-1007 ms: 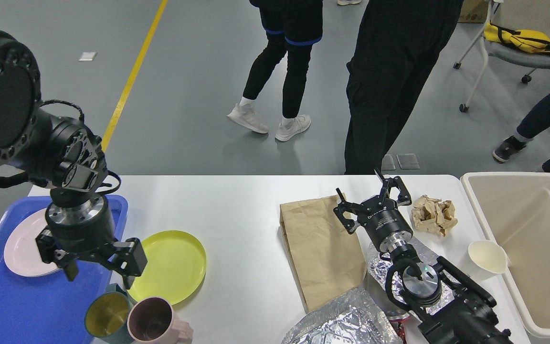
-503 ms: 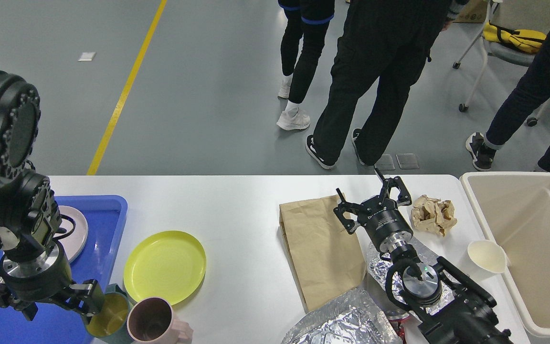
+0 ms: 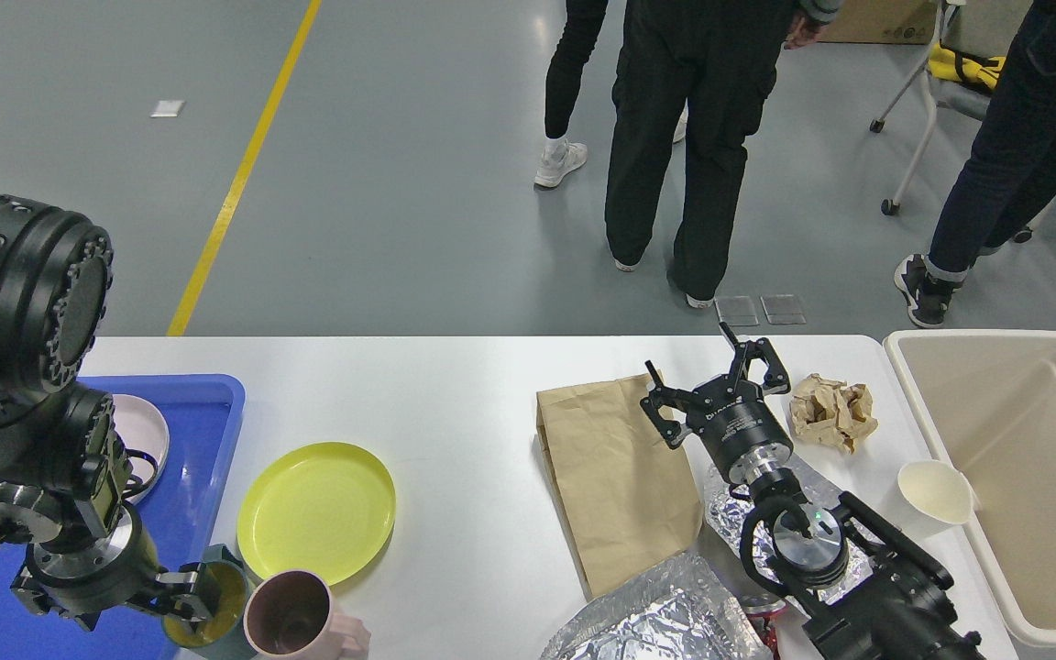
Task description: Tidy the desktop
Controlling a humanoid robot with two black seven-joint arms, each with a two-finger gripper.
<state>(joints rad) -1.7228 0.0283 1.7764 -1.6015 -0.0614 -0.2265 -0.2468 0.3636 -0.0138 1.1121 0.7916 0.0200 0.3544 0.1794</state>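
The white desktop [image 3: 455,385] holds dishes on the left and rubbish on the right. My left gripper [image 3: 111,600] is low at the front left, over the blue tray's [image 3: 203,403] near end. Its fingers are spread wide, and the right finger [image 3: 193,588] is at the rim of a teal cup with a yellow inside [image 3: 216,610]. A pink mug [image 3: 294,623] stands beside that cup and a yellow plate [image 3: 317,509] lies behind them. My right gripper [image 3: 716,380] is open and empty, above the right edge of a flat brown paper bag [image 3: 606,477].
A pink plate [image 3: 141,426] lies on the tray. Crumpled brown paper [image 3: 832,412], a white paper cup [image 3: 936,490], crumpled foil [image 3: 647,623] and a red can [image 3: 764,611] are on the right. A beige bin [image 3: 977,344] stands at the right edge. People stand beyond the table.
My left arm has swung down and to the front left, bringing its open gripper beside the teal cup. The right arm has not moved. The people behind have walked about.
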